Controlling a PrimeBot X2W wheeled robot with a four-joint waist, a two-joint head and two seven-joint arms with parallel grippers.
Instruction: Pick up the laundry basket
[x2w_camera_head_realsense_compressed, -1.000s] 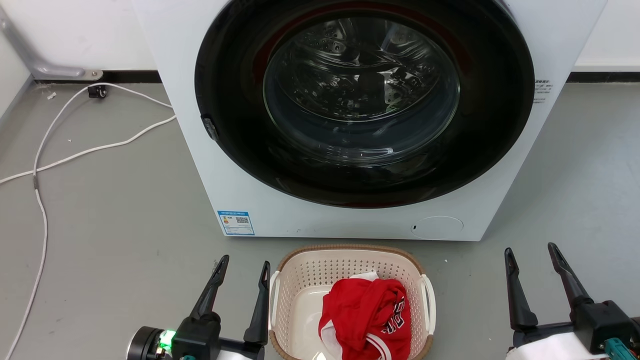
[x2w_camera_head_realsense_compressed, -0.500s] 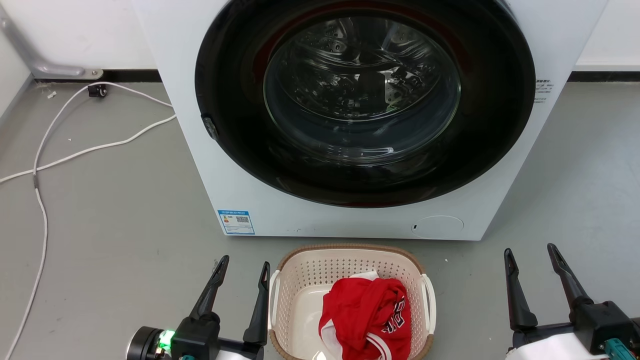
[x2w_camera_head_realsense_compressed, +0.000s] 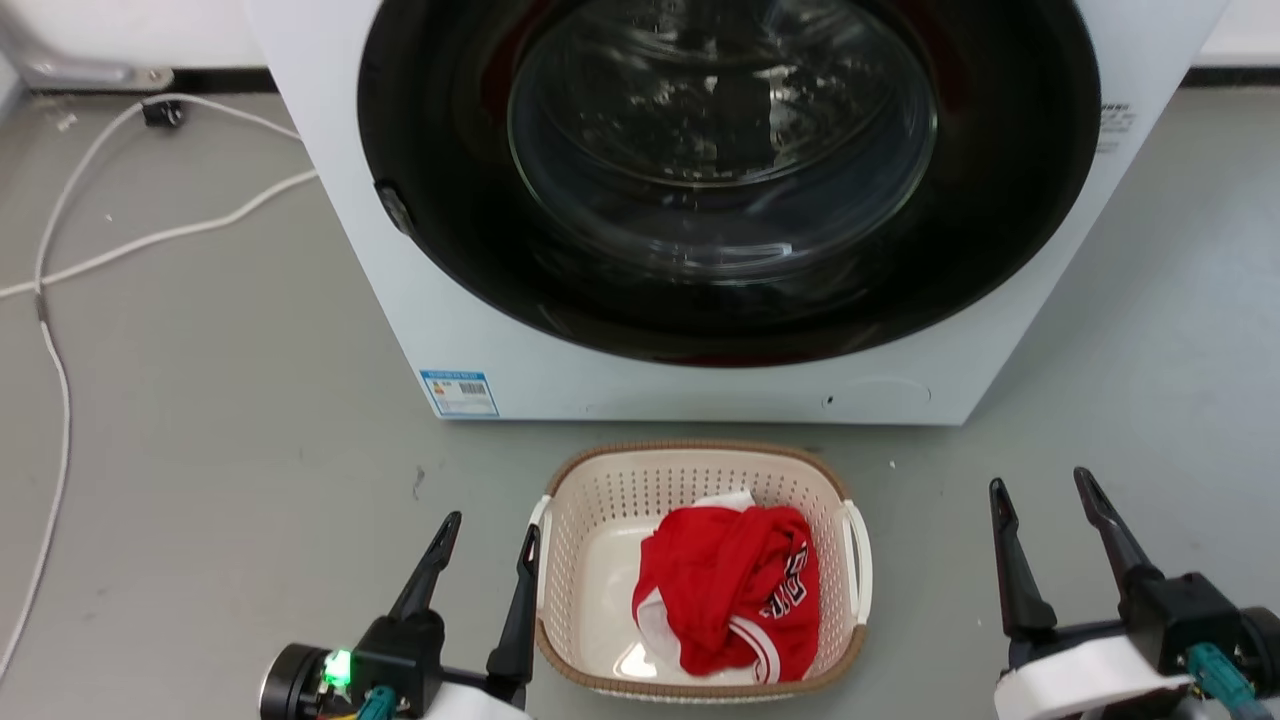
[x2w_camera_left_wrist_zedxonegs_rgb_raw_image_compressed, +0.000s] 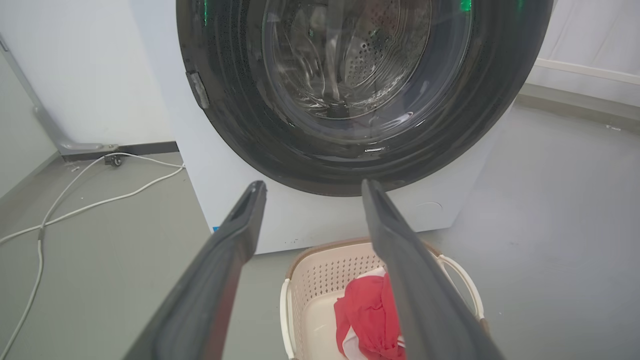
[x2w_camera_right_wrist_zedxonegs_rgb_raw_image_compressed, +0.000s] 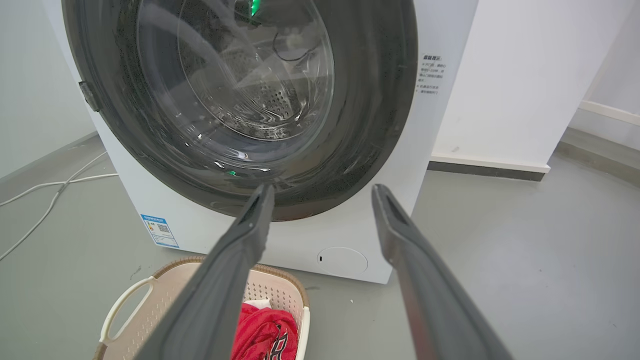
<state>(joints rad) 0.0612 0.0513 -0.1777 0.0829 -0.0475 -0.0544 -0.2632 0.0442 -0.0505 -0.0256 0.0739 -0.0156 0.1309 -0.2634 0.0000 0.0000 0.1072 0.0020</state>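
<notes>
- Step in hand, as I judge it: approach. The laundry basket (x2w_camera_head_realsense_compressed: 690, 449) sits on the grey floor (x2w_camera_head_realsense_compressed: 230, 420), just near of the washing machine (x2w_camera_head_realsense_compressed: 480, 300), with a red garment (x2w_camera_head_realsense_compressed: 730, 590) inside.
- Left claw (x2w_camera_head_realsense_compressed: 492, 524): wide, empty, just beside the left handle (x2w_camera_head_realsense_compressed: 541, 540).
- Right claw (x2w_camera_head_realsense_compressed: 1040, 480): wide, empty, well right of the basket.
- Next calls for bringing the right claw inward, then gripping both handles.
- White cable (x2w_camera_head_realsense_compressed: 150, 240) lies far left.

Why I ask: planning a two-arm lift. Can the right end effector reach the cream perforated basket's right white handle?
Probably yes: the open right end effector hangs beside the cream perforated plastic laundry basket, bare grey floor between it and the white handle.
</notes>
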